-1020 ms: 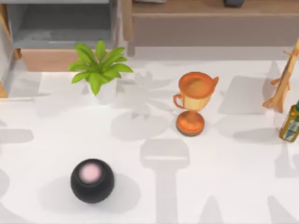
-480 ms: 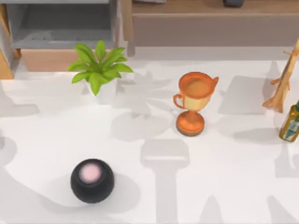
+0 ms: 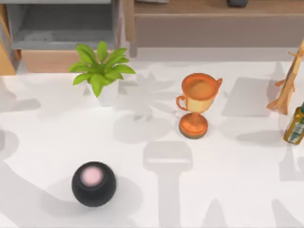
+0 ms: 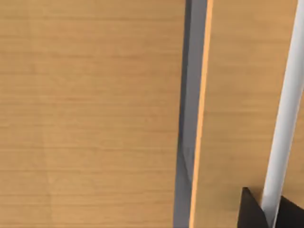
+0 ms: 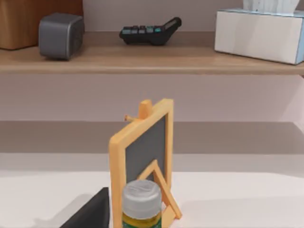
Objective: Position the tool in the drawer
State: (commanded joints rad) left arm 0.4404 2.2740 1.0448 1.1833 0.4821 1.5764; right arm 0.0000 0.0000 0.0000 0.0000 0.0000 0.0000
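The tool is out of view. The drawer (image 3: 61, 33) stands pulled out at the table's far left, only the edge of its light wooden front (image 3: 52, 61) showing in the top view. The left wrist view looks closely at wooden panels (image 4: 95, 114) split by a grey gap, with a white bar (image 4: 285, 118) running along the right one. My left gripper (image 4: 270, 216) sits at that bar, its dark tips on either side of it. A dark part of my right gripper (image 5: 90, 213) shows low in the right wrist view, beside a bottle.
A black ball with a pink spot (image 3: 93, 183) lies front left. A potted plant (image 3: 100, 71) stands before the cabinet's open grey compartment and an orange trophy cup (image 3: 195, 104) at centre. A small wooden easel (image 3: 287, 85) and a bottle (image 3: 295, 124) stand at the right edge. A shelf (image 3: 213, 19) runs along the back.
Arm shadows on the table's left side have shifted, and a wooden piece at the far left edge has slid toward the back. The ball, plant and trophy have stayed put.
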